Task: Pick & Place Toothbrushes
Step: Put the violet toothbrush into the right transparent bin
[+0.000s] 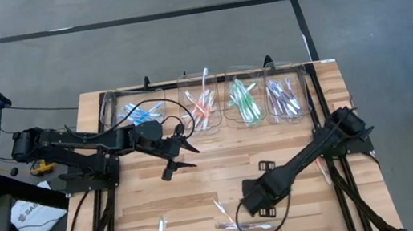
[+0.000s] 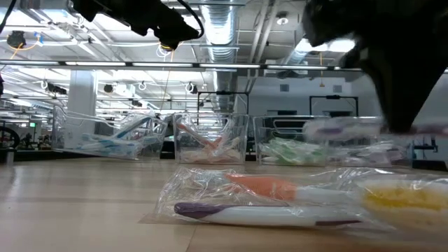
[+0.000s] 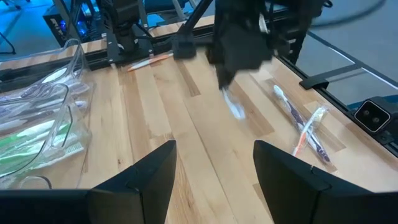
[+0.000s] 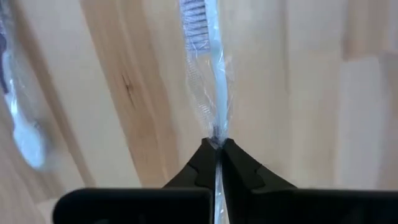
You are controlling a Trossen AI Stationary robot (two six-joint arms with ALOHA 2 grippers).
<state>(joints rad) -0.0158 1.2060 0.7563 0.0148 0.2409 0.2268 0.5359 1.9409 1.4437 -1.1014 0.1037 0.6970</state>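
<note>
along the worktop's (image 1: pixel 294 164) far edge, four clear bins (image 1: pixel 206 103) already stocked by colour; several wrapped toothbrushes (image 1: pixel 242 225) left loose at the near edge. right end effector (image 4: pixel 216 147) pinched tight on one slim, whitish, film-wrapped toothbrush (image 4: pixel 208 68) just above the wood. left end effector (image 1: pixel 182 153) wide, empty, hovering before the bins.

No text is showing legibly; a white paper (image 1: pixel 28 217) left of the table is carrying unreadable dark print.
</note>
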